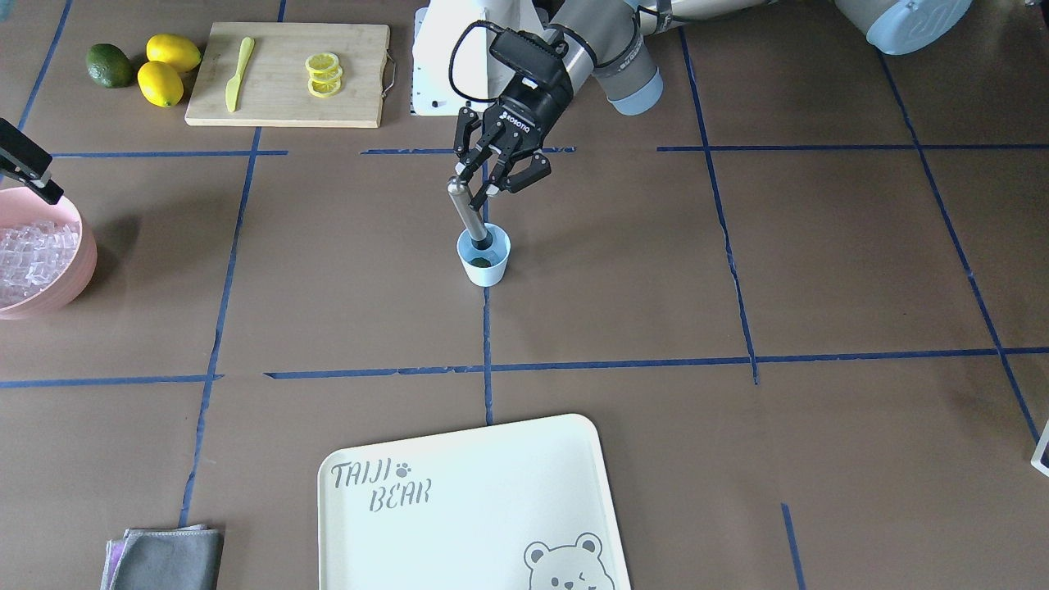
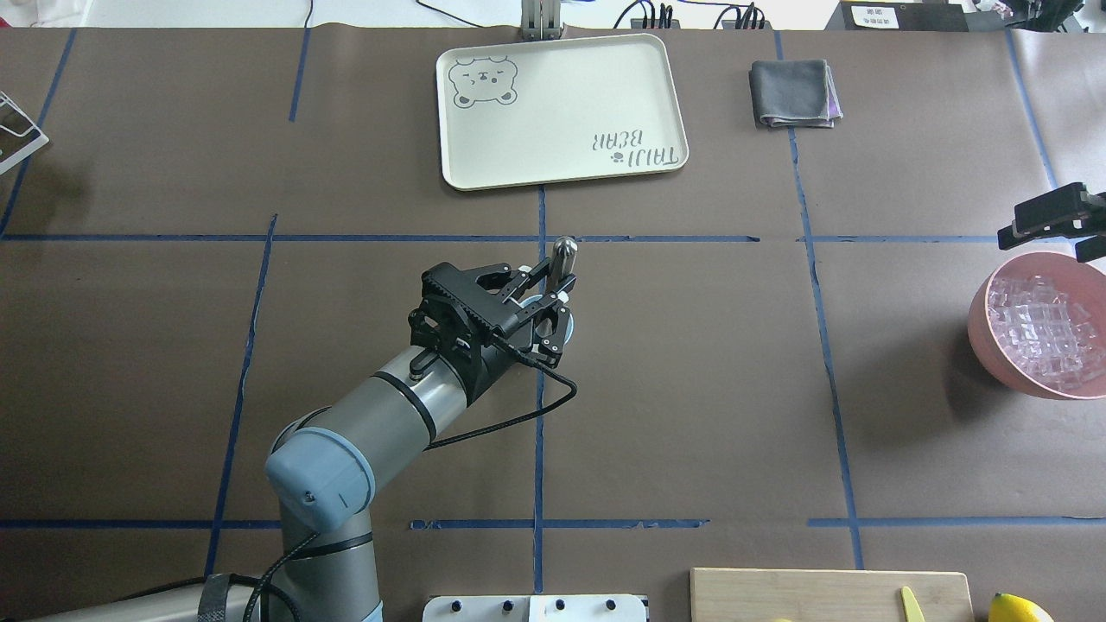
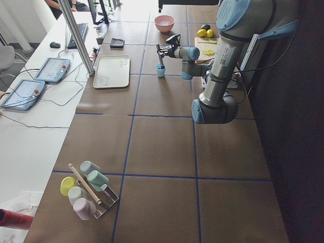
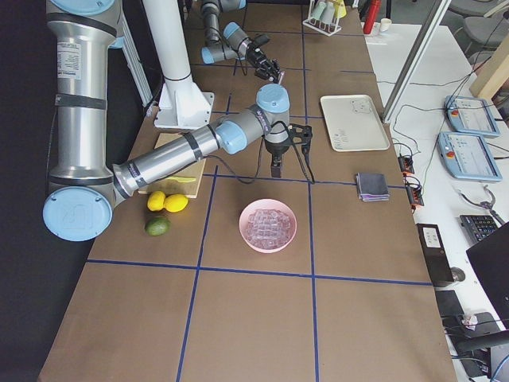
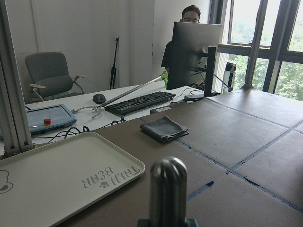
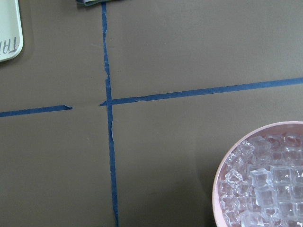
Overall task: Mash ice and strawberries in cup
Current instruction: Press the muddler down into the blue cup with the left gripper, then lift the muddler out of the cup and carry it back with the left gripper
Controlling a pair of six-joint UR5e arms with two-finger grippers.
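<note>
The left hand (image 1: 482, 182) is seen clenched around the upper part of a metal pestle (image 1: 469, 215). The pestle is held tilted, and its rounded top rises above the fingers. Its lower end is sunk in the cup (image 1: 490, 272), which stands upright on the bench (image 1: 656, 287) just below the left hand. A dark greenish patch is visible at the cup's bottom beside the pestle's tip; what lies there cannot be told.

The right hand (image 2: 1037, 223) is held well apart from the left one, near the rim of a pink bowl (image 1: 82, 270). It is released and empty. The ice (image 6: 265, 189) is heaped in that bowl, below the right hand and a little to one side of it.

A cream tray (image 1: 459, 508) printed with a bear is laid flat beyond the left hand, on the side away from the robot. A folded grey cloth (image 2: 793, 93) is placed near the tray, toward the right hand's side. Nearer the robot than the right hand, a wooden cutting board (image 1: 279, 102) carries a yellow knife (image 1: 238, 74) and stacked lemon slices (image 1: 323, 75). Two lemons (image 1: 168, 70) and a dark green fruit (image 1: 109, 65) are set just beside the board.
</note>
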